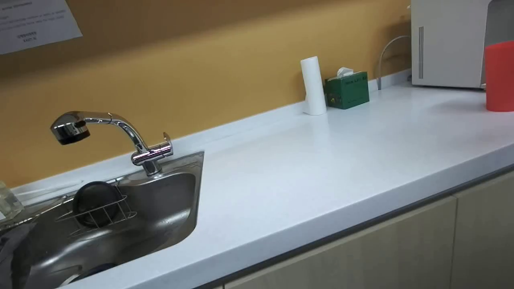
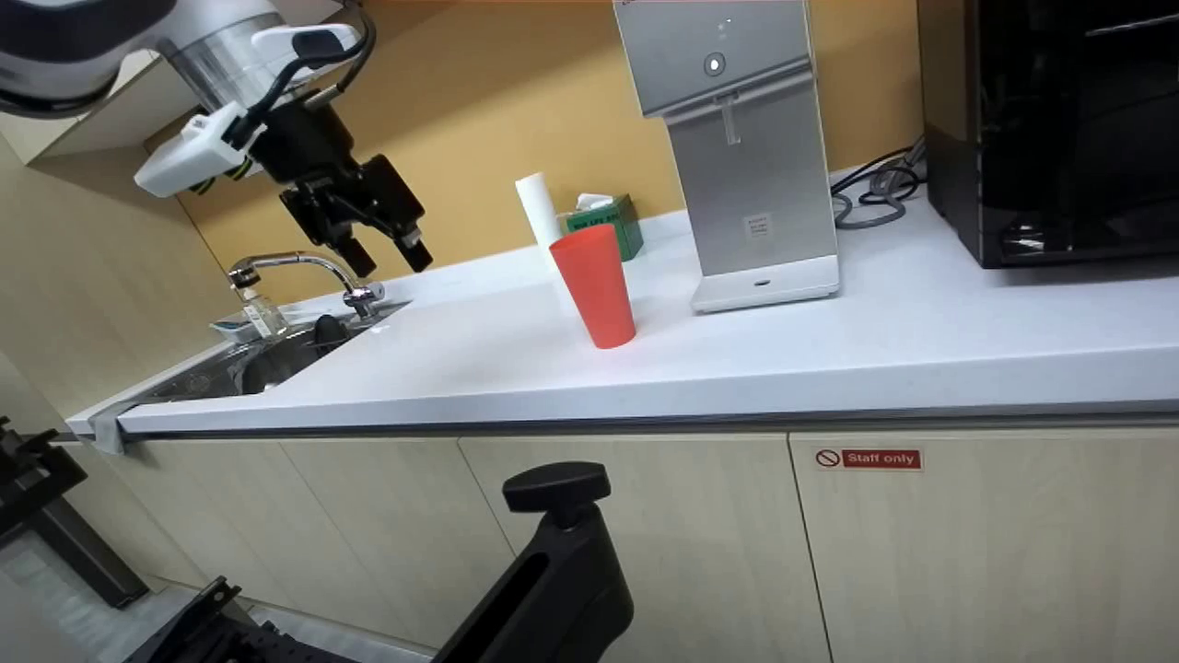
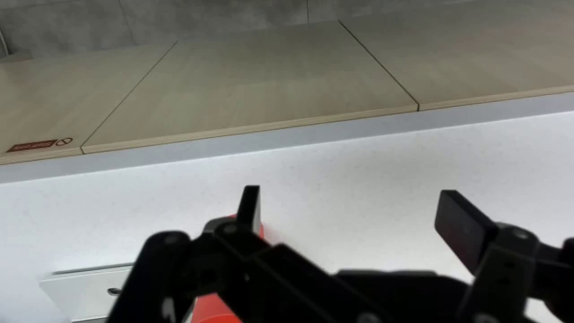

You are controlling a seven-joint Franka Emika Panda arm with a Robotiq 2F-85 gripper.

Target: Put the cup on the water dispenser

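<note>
The red cup (image 1: 500, 76) stands upright on the white counter, cut by the right edge in an exterior view. It shows whole in an exterior view (image 2: 597, 290), in front of the white cylinder and beside the water dispenser (image 2: 751, 193). The dispenser has a grey front, a spout and a low white base; its white side shows in an exterior view (image 1: 447, 44). My gripper (image 2: 391, 261) is open and empty, above the counter on the sink side of the cup. In the wrist view my gripper (image 3: 352, 220) has its left finger hiding much of the cup (image 3: 213, 309).
A slim white cylinder (image 1: 314, 86) and a green tissue box (image 1: 347, 90) stand by the wall. The sink (image 1: 160, 208) and chrome faucet (image 1: 132, 134) are at the far end. A black appliance (image 2: 1078, 138) and cables (image 2: 884, 189) are beyond the dispenser. A black stand (image 2: 562, 571) is in the foreground.
</note>
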